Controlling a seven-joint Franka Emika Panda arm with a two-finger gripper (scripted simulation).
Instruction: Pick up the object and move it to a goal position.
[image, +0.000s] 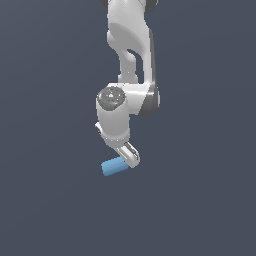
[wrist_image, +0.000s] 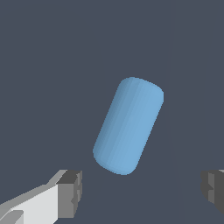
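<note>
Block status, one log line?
phase: approach | end effector: open, above block | block: on floor, ungrasped, not between fingers

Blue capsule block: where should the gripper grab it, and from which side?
Likely best across the middle of the blue block, pinching its long curved sides from above. It lies flat, tilted to the finger line, so rotate the open gripper to square up first.
</note>
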